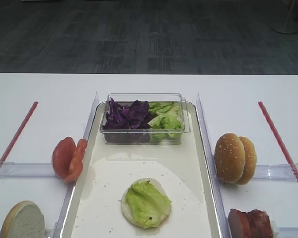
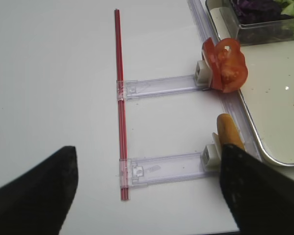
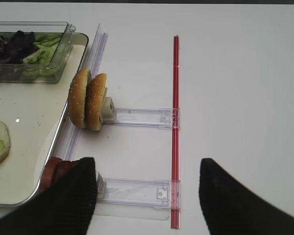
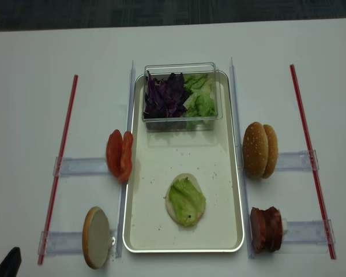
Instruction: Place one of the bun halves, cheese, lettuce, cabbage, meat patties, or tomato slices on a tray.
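On the cream tray (image 1: 109, 178) lies a pale bun half (image 1: 126, 207) with a lettuce leaf (image 1: 148, 202) on top. Tomato slices (image 1: 68, 158) and another bun half (image 1: 24, 220) stand in holders to its left. Sesame bun halves (image 1: 234, 157) and meat patties (image 1: 251, 224) stand to its right. Purple cabbage (image 1: 126, 115) fills half of a clear tub. No cheese is in view. My right gripper (image 3: 147, 164) hangs open and empty, its left finger beside the patties (image 3: 54, 171). My left gripper (image 2: 147, 152) is open and empty beside the bun half (image 2: 229, 134).
The clear tub (image 1: 145, 130), which also holds green lettuce (image 1: 166, 119), stands on the tray's far end. Clear plastic holders (image 3: 137, 116) and red strips (image 1: 280, 144) (image 2: 120, 98) lie on the white table either side of the tray.
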Tool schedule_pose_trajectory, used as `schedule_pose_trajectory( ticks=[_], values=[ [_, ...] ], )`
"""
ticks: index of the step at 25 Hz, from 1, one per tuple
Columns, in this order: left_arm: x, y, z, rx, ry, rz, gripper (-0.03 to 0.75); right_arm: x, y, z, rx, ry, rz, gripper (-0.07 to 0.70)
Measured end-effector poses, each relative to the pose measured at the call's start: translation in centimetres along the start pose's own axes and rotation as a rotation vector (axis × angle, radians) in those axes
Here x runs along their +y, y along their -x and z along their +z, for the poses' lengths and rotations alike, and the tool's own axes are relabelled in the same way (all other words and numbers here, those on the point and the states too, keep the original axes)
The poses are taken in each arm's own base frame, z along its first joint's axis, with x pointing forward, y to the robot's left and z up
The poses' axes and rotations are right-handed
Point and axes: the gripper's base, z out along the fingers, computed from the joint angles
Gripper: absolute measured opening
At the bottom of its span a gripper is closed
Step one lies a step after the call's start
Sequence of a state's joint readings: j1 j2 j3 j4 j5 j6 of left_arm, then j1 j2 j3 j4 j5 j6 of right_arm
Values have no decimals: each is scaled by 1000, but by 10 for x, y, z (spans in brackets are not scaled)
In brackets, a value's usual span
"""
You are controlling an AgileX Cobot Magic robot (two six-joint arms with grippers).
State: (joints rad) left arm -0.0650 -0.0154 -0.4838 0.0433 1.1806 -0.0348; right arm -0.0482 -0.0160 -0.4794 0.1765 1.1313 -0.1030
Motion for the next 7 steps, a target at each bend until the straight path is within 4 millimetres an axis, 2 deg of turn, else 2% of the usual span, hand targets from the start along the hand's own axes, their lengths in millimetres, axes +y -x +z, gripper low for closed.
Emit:
schedule_pose_trajectory(
  ticks=[7],
  values=[
    [0,0,0,0,0,0,545,0,0,0,0,0,0,480]
  ],
)
